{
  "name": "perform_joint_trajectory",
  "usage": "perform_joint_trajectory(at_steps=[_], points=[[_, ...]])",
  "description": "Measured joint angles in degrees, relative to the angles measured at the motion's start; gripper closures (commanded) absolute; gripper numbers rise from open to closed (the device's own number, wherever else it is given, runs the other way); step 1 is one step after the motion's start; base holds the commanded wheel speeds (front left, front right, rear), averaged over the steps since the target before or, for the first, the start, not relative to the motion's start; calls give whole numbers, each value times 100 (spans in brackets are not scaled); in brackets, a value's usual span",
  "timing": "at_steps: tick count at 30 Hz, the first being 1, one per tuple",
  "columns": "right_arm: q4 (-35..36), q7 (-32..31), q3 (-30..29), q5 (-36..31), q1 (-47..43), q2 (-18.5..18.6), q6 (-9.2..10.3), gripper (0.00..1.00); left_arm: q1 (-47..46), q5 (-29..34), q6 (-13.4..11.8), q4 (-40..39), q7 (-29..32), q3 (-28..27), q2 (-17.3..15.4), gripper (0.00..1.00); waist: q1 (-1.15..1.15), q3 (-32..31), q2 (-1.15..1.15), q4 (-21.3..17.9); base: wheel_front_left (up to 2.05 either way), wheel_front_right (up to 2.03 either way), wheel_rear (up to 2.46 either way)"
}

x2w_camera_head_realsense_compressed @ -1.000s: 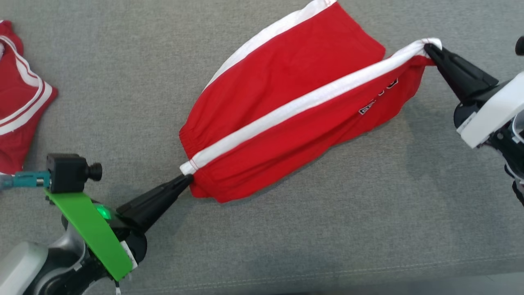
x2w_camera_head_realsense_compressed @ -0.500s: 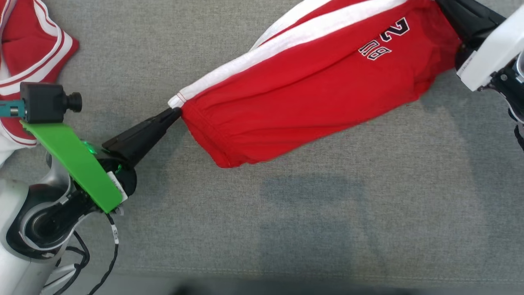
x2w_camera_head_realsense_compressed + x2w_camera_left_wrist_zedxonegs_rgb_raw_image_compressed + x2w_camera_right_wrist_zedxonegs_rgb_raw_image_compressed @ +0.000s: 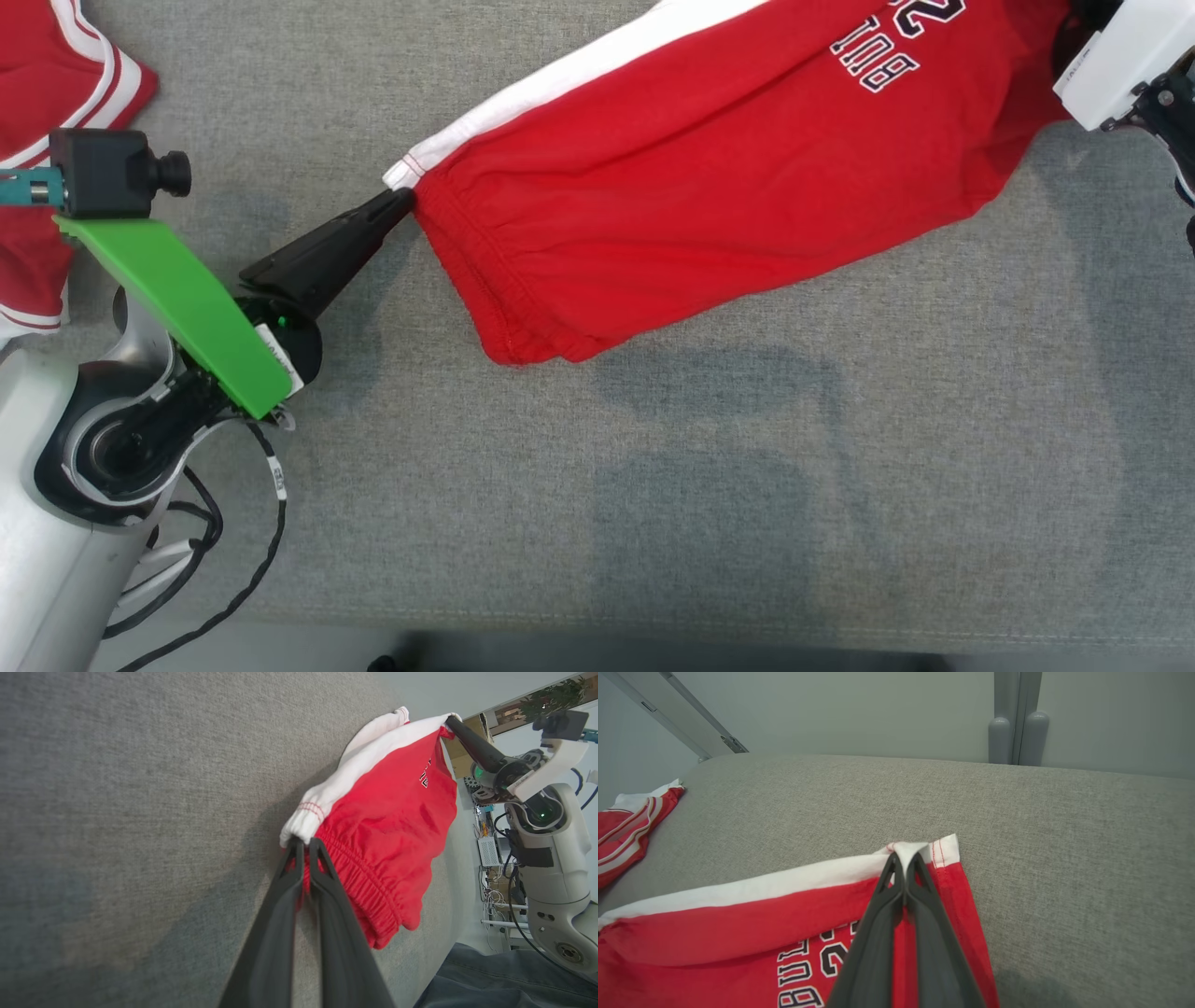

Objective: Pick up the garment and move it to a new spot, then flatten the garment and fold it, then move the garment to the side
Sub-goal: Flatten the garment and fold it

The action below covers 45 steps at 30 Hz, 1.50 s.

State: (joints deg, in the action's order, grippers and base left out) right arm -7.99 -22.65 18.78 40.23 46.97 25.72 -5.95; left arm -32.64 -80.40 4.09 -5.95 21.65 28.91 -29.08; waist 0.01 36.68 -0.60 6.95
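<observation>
The garment (image 3: 709, 159) is a pair of red shorts with a white side stripe and dark lettering, stretched across the grey cushion between both arms. My left gripper (image 3: 401, 194) is shut on the white end of the waistband at the left; the left wrist view shows its fingers (image 3: 299, 858) pinching that corner of the garment (image 3: 397, 826). My right gripper (image 3: 905, 858) is shut on the white hem corner of the garment (image 3: 738, 933). The garment's lower edge sags onto the cushion.
A second red and white garment (image 3: 56, 84) lies at the far left of the cushion, also seen as a red and white garment (image 3: 626, 826) in the right wrist view. The cushion's front seam (image 3: 653, 635) runs along the bottom. A wall and posts (image 3: 1015, 718) stand behind.
Both grippers have carried the stretched shorts up the head view; more of the lettered side now shows and the white stripe lies along the far edge. The camera has shifted too.
</observation>
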Motion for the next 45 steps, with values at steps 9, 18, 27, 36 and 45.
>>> perform_joint_trajectory(at_steps=[9,18,27,36,45], points=[[-431,143,96,-250,203,-58,0,96,-223,266,51,408,0,142,138,89,0,-9,0,2,0,0,0],[-625,971,118,-976,634,-115,181,0,-384,579,34,867,-219,130,285,0,-1,-30,0,7,0,0,0],[-835,1492,226,-1057,580,-332,214,0,-482,1480,-7,1001,-918,-107,-1,0,-1,-97,0,-139,0,0,0],[-1478,1657,249,-1040,-300,-191,192,0,-416,2846,-111,1007,-2379,-303,-201,0,-1,-366,0,-228,0,0,0],[-1938,1697,54,-733,-767,-82,175,0,500,3033,-476,977,-3350,-112,459,0,-1,-736,0,70,0,0,0]])
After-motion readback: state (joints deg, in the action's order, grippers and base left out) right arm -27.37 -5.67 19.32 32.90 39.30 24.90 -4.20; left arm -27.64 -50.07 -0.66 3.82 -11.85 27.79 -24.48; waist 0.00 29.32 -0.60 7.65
